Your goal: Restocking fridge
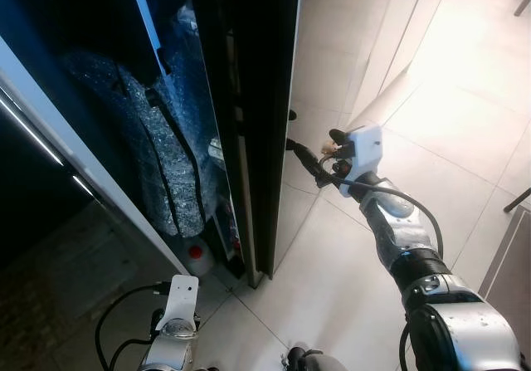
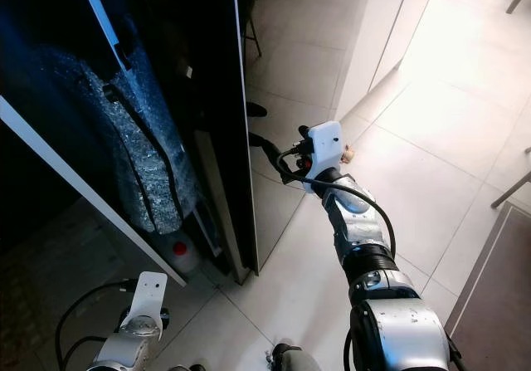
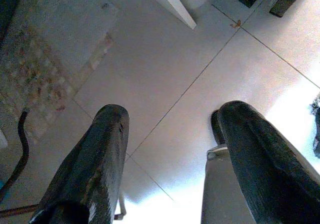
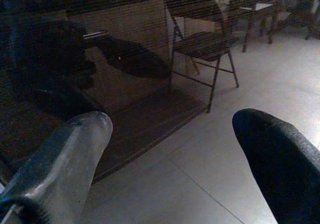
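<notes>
Left eye view: the right gripper (image 1: 292,130) is seen reaching from the silver right arm toward the outer face of the dark fridge door (image 1: 257,97). Its two black fingers are spread apart, one tip near the door's edge and the other to the right of it, and nothing is held between them. Whether the tips touch the door cannot be told. The fridge (image 1: 166,139) lies just beyond the door's edge, its interior dark and bluish, with a crinkled silvery bag (image 1: 158,163) inside. Low in the fridge, below the fingers, a bottle with a red cap (image 1: 197,255) is seen. No brand or writing can be read on any item. The left arm's white wrist bracket (image 1: 179,300) is seen at the bottom, hanging over the tiled floor (image 1: 448,114).

Right eye view: the same scene is shown; the right gripper's fingers are seen open against the glossy door face, and the red-capped bottle lies low inside, near the fridge's bottom edge.

Left wrist view: the left gripper (image 3: 170,149) is seen with its fingers (image 3: 95,169) wide apart and empty, pointed down at pale floor tiles. A white corner (image 3: 175,6) stands ahead of the fingertips.

Right wrist view: the picture is dark. The right gripper's fingers (image 4: 280,154) are seen well apart, holding nothing. Ahead of them a glossy dark surface reflects a finger, and a folding chair (image 4: 200,38) stands farther off on the tiled floor.
</notes>
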Available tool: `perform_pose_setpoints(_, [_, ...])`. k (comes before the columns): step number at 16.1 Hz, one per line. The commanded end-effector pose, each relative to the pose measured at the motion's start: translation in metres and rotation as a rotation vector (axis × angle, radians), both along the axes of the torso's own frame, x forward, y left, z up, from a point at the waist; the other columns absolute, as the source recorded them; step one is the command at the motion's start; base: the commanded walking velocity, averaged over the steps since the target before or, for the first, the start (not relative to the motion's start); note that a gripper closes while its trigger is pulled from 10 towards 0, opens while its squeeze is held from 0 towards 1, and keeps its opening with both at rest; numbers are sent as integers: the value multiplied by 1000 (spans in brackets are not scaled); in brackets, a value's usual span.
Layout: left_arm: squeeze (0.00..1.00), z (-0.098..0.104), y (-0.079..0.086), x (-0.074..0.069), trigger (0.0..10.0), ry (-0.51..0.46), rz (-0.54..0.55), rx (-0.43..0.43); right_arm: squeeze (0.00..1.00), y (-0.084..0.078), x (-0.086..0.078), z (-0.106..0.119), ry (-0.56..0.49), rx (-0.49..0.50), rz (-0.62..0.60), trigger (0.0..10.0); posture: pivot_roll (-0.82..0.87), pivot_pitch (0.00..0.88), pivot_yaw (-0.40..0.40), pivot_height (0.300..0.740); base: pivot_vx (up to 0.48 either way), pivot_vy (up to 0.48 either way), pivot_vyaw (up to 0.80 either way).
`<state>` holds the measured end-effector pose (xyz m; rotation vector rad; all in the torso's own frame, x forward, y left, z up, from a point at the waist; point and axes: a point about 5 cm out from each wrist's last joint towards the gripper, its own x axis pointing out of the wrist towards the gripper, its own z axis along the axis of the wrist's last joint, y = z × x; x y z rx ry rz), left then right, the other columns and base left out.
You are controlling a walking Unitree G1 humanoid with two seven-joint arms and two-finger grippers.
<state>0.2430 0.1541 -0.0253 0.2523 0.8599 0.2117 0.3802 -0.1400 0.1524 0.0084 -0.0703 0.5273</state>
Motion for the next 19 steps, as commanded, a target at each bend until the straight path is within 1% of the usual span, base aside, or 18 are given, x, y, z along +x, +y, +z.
perform_pose_setpoints(1, [0,-7,1,-7,10000,31,18,-3,0,10,3,8,-21,-18,39,10000,-150,152,15,740,0,0,0])
perform_pose_setpoints(5, [0,-7,-4,-8,10000,26,28,-14,0,23,9,18,-23,-28,68,10000,-141,152,-3,740,0,0,0])
perform_pose_setpoints(6, [0,-7,-5,-8,10000,25,33,-17,0,29,11,20,-20,-38,83,10000,-136,152,-9,740,0,0,0])
perform_pose_setpoints(8, [0,-8,-7,-8,10000,23,41,-20,0,34,13,24,-17,-31,96,10000,-128,153,-19,740,0,0,0])
perform_pose_setpoints(13, [0,-8,-11,-9,10000,16,65,-29,0,49,22,49,-21,-2,115,10000,-107,153,-44,740,0,0,0])
perform_pose_setpoints(19, [0,-9,-13,-9,10000,8,83,-31,0,67,25,60,-5,-3,155,10000,-75,148,-61,740,0,0,0])
